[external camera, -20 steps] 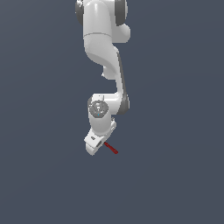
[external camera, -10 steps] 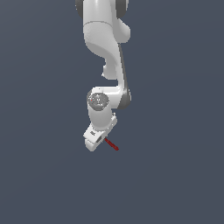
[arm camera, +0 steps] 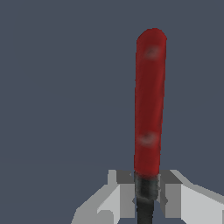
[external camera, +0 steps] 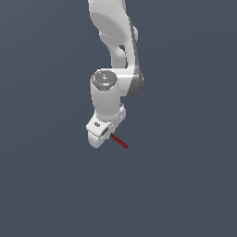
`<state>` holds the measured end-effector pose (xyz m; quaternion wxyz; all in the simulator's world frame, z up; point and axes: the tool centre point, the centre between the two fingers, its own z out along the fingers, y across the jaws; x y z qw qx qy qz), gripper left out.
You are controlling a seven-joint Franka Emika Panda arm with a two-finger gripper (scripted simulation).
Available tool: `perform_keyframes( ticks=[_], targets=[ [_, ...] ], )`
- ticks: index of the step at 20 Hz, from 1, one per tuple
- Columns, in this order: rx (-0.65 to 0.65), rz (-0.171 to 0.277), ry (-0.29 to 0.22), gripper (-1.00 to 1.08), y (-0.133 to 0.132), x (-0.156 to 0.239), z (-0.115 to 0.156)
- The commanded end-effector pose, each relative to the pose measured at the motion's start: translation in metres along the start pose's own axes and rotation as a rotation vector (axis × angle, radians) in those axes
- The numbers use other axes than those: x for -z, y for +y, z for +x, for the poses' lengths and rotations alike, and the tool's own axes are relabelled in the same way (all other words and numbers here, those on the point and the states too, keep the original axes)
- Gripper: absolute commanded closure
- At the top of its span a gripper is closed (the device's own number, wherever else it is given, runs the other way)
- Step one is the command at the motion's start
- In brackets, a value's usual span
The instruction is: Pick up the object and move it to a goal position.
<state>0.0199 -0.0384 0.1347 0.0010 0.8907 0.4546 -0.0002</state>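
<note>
Gripper: the gripper has its two gray fingers pressed on both sides of the tool's thin black shaft, so it is clamped on the tool.
Tool: the tool sits between the fingers, and its long red handle sticks out past them.
Wrist view only: this close view shows the black shaft where the fingers squeeze it, and two pale shiny spots on the red handle.
Exterior view only: this view shows the white arm coming down from the top, and the gripper at its low end.
Tool from far: the tool is a tiny red stick poking out of the gripper toward the exterior view's right and slanting down.
Hidden: the tool's black head cannot be seen in either view; the shaft runs off the edge of the wrist view.
Cut off: the top of the arm runs out of the exterior view.
Hard to see: in the exterior view the fingers are too small to make out.
Far back: plain dark gray-blue fills everything behind.
</note>
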Motion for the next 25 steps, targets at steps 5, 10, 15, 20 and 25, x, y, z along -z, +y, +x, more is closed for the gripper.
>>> perform_keyframes(
  ticks=[5, 10, 15, 20, 25],
  targets=[
    [0.001, 0.0, 0.0, 1.08, -0.013, 0.076, -0.002],
    [0.001, 0.001, 0.001, 1.08, -0.021, 0.127, -0.004],
    [0.001, 0.001, 0.001, 1.08, -0.026, 0.165, -0.004],
    [0.001, 0.002, 0.002, 1.08, -0.028, 0.187, -0.004],
    [0.0, 0.002, 0.002, 1.08, -0.029, 0.194, -0.005]
  ],
)
